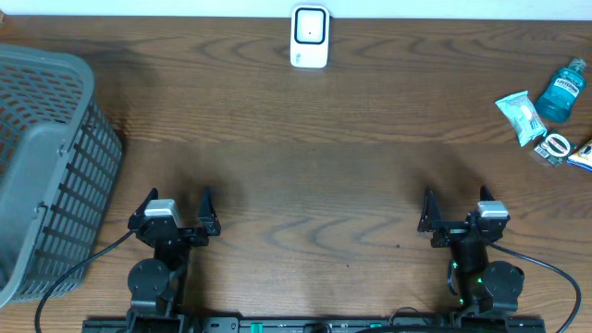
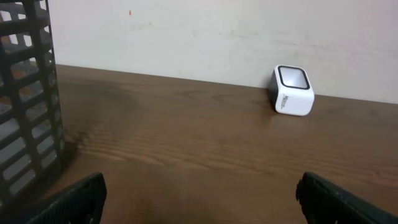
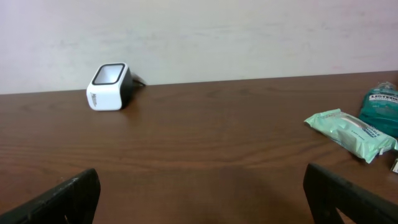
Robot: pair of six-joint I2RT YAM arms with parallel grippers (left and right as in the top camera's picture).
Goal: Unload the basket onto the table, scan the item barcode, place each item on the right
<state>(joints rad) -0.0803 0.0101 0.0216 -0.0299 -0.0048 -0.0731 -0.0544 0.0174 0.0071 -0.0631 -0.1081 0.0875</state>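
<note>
From overhead, the left gripper and right gripper both stand wide open, holding nothing. The barcode scanner sits far ahead, between them. A Listerine bottle, a green wipes packet and what may be a tape roll lie ahead-right of the right gripper.

In the left wrist view, the scanner stands ahead-right and the grey basket is close on the left.

In the right wrist view, the scanner is ahead-left, with the packet and bottle ahead-right.

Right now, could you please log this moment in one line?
scan: not done | left claw: open, empty | right claw: open, empty | scanner: far edge | bottle, packet: right, untouched
</note>
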